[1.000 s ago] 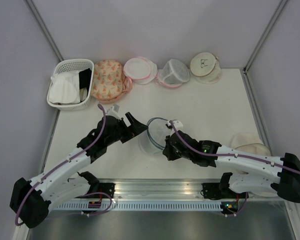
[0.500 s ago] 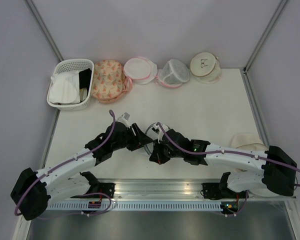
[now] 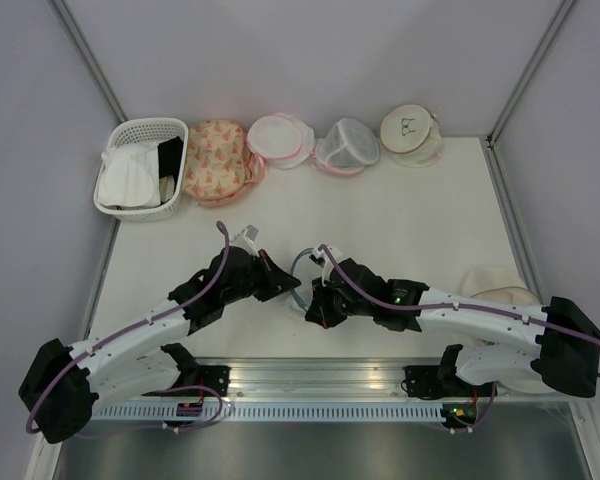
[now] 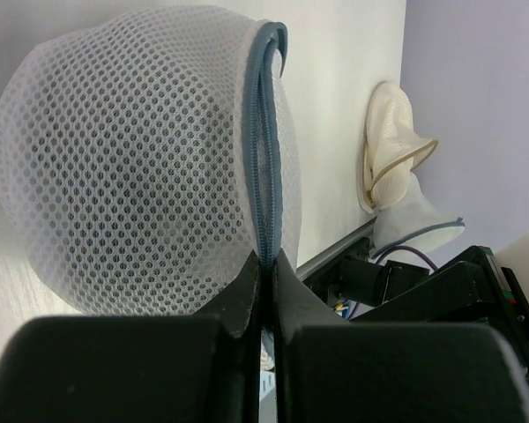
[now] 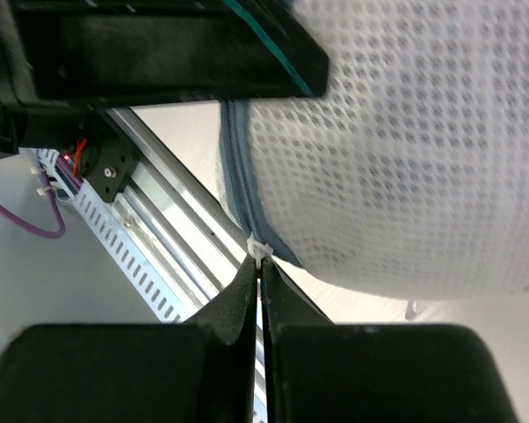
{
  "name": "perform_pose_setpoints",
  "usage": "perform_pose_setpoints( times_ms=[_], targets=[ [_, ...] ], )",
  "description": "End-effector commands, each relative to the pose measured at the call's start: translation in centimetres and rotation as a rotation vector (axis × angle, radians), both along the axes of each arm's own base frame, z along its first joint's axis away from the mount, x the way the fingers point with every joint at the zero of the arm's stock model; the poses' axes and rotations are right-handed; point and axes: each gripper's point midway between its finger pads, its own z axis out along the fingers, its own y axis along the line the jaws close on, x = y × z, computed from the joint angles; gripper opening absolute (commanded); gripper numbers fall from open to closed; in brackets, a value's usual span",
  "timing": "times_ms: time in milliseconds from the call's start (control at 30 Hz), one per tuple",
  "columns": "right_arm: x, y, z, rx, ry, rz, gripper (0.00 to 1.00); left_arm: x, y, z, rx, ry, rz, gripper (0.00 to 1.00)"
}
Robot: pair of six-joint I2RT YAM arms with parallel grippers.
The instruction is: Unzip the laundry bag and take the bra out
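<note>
The laundry bag (image 3: 302, 272), white mesh with a grey-blue zipper rim, sits near the table's front edge between my two grippers. My left gripper (image 3: 286, 286) is shut on the bag's zipper rim (image 4: 266, 220); in the left wrist view the mesh body (image 4: 132, 159) bulges to the left of the rim. My right gripper (image 3: 318, 303) is shut on the small white zipper pull (image 5: 259, 249) at the bag's grey-blue zipper (image 5: 238, 176). The bra is not visible; the mesh shows only a dim grey shade inside.
At the back stand a white basket (image 3: 130, 135) with cloths, a floral pink bag (image 3: 216, 160), two pink-trimmed mesh bags (image 3: 280, 140) (image 3: 346, 147) and a cream round bag (image 3: 411, 134). A cream bag (image 3: 500, 285) lies at the right. The metal rail (image 3: 320, 380) runs along the front edge.
Both grippers closed in on the bag from either side. The bag, wide open-looking a second ago, is now squeezed narrow between them, slightly nearer the front edge.
</note>
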Motion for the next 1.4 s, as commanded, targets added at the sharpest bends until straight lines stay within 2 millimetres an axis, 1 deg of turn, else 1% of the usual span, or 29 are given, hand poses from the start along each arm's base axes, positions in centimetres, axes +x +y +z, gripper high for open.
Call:
perform_pose_setpoints(
  times_ms=[0, 67, 100, 233, 333, 367, 433, 467, 533, 567, 600, 667, 733, 767, 867, 900, 933, 967, 1000, 1033, 1133, 1167, 1233, 1267, 1300, 1367],
  targets=[
    [-0.4, -2.5, -0.6, -0.091, -0.011, -0.015, 0.01, 1.1, 1.3, 0.5, 0.001, -0.023, 0.103, 0.02],
    [-0.8, -3.7, -1.4, -0.138, 0.007, -0.025, 0.00, 0.9, 1.6, 0.7, -0.006, -0.021, 0.117, 0.02],
    [-1.0, -4.1, -1.9, -0.156, 0.019, -0.026, 0.00, 1.3, 2.1, 0.7, -0.004, -0.025, 0.157, 0.02],
    [-0.2, -6.3, -3.2, -0.231, 0.008, -0.125, 0.00, 1.3, 2.6, 0.8, -0.020, -0.026, 0.185, 0.02],
    [0.6, -7.3, -3.5, -0.285, -0.011, -0.192, 0.00, 1.1, 2.6, 0.6, -0.019, -0.017, 0.180, 0.02],
    [1.2, -8.1, -3.9, -0.328, -0.025, -0.232, 0.00, 1.0, 2.6, 0.6, -0.019, -0.014, 0.176, 0.02],
    [1.6, -8.7, -3.9, -0.366, -0.036, -0.263, 0.00, 0.8, 2.4, 0.4, -0.025, -0.001, 0.167, 0.02],
    [2.1, -8.9, -4.0, -0.382, -0.049, -0.287, 0.01, 0.7, 2.4, 0.3, -0.025, 0.001, 0.165, 0.09],
    [2.5, -9.0, -3.8, -0.388, -0.058, -0.310, 0.00, 0.6, 2.3, 0.5, -0.031, -0.006, 0.152, 0.26],
    [2.6, -9.2, -3.8, -0.394, -0.059, -0.323, 0.00, 0.5, 2.3, 0.5, -0.030, -0.007, 0.149, 0.53],
    [3.1, -9.5, -3.8, -0.406, -0.077, -0.349, 0.01, 0.5, 2.5, 0.4, -0.022, -0.009, 0.151, 0.67],
    [3.3, -10.0, -3.9, -0.429, -0.084, -0.365, 0.00, 0.4, 2.8, 0.5, -0.020, -0.015, 0.160, 0.84],
    [3.6, -10.2, -4.0, -0.433, -0.086, -0.382, 0.01, 0.5, 3.5, 0.1, -0.001, -0.018, 0.187, 0.88],
    [3.7, -10.2, -4.0, -0.432, -0.087, -0.386, 0.00, 0.4, 3.9, -0.2, 0.010, -0.014, 0.199, 0.90],
    [4.0, -10.8, -4.5, -0.443, -0.086, -0.410, 0.00, 0.5, 5.4, -1.7, 0.050, -0.014, 0.257, 0.90],
    [4.0, -11.1, -4.8, -0.452, -0.079, -0.414, 0.00, 0.4, 6.2, -2.6, 0.064, -0.015, 0.290, 0.90],
    [4.0, -11.2, -5.0, -0.456, -0.080, -0.419, 0.00, 0.5, 6.6, -3.1, 0.069, -0.014, 0.309, 0.90],
    [4.0, -11.4, -5.3, -0.465, -0.075, -0.421, 0.00, 0.3, 7.2, -4.2, 0.083, -0.003, 0.324, 0.90],
    [4.1, -11.6, -5.5, -0.472, -0.070, -0.428, 0.00, 0.4, 7.4, -4.0, 0.072, -0.020, 0.340, 0.90],
    [4.2, -11.7, -5.7, -0.474, -0.065, -0.430, 0.00, 0.4, 7.6, -4.3, 0.070, -0.025, 0.346, 0.89],
    [4.2, -11.8, -6.1, -0.474, -0.055, -0.434, 0.00, 0.6, 7.8, -5.1, 0.062, -0.055, 0.350, 0.86],
    [4.2, -11.9, -6.3, -0.477, -0.049, -0.433, 0.00, 0.4, 7.9, -6.0, 0.070, -0.052, 0.348, 0.84],
    [4.2, -11.8, -6.3, -0.473, -0.047, -0.427, 0.00, 0.7, 7.3, -5.7, 0.031, -0.082, 0.333, 0.83],
    [4.1, -11.7, -6.4, -0.468, -0.042, -0.421, 0.00, 0.3, 7.0, -6.5, 0.028, -0.080, 0.302, 0.83],
    [4.1, -11.6, -6.4, -0.464, -0.041, -0.419, 0.00, 0.8, 6.1, -5.0, -0.045, -0.132, 0.288, 0.83],
    [4.1, -11.4, -6.4, -0.459, -0.044, -0.406, 0.01, 0.4, 5.4, -5.8, -0.064, -0.134, 0.246, 0.82]
  ],
)
